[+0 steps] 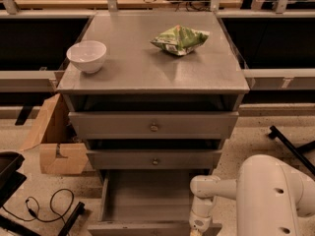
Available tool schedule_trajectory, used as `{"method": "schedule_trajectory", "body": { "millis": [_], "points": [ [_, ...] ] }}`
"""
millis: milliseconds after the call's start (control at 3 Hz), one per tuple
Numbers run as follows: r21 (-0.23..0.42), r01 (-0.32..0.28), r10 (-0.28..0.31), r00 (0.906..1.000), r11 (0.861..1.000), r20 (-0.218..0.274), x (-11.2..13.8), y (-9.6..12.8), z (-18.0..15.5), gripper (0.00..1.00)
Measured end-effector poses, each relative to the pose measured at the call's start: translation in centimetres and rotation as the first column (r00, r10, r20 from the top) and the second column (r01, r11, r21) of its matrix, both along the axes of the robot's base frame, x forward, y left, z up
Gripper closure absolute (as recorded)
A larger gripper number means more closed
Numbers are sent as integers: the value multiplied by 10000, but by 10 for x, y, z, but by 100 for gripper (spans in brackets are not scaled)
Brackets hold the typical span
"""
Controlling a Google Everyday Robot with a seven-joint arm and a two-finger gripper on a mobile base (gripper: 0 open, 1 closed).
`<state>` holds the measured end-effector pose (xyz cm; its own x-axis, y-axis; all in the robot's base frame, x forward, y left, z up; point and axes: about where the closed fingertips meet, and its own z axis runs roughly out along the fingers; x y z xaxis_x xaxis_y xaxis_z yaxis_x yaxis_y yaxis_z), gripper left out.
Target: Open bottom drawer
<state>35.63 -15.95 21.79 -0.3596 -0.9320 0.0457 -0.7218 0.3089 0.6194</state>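
Note:
The grey cabinet (pixel 152 73) has three drawers. The bottom drawer (pixel 147 195) is pulled out, and its plain grey inside shows; its front runs along the lower edge of the view and its knob is out of view. The mid-sized drawer (pixel 155 160) and the widest drawer (pixel 153 125) above it are shut, each with a small brass knob. My white arm (pixel 256 195) comes in from the lower right. The gripper (pixel 198 227) hangs at the drawer's front right edge, mostly cut off by the frame's bottom.
A white bowl (pixel 86 56) and a green crumpled bag (pixel 180 38) lie on the cabinet top. An open cardboard box (pixel 51 136) stands left of the cabinet. A black cable (pixel 44 208) lies on the floor at lower left. A black bar (pixel 290 144) lies at right.

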Motion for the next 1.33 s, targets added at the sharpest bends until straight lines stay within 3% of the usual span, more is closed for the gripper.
{"method": "schedule_trajectory", "body": {
  "millis": [333,1333],
  "points": [
    [212,-50,59,9991,9998,-431,-15,3,2,100],
    [307,-100,121,9976,9995,-685,-13,2,7,100]
  ]
}}
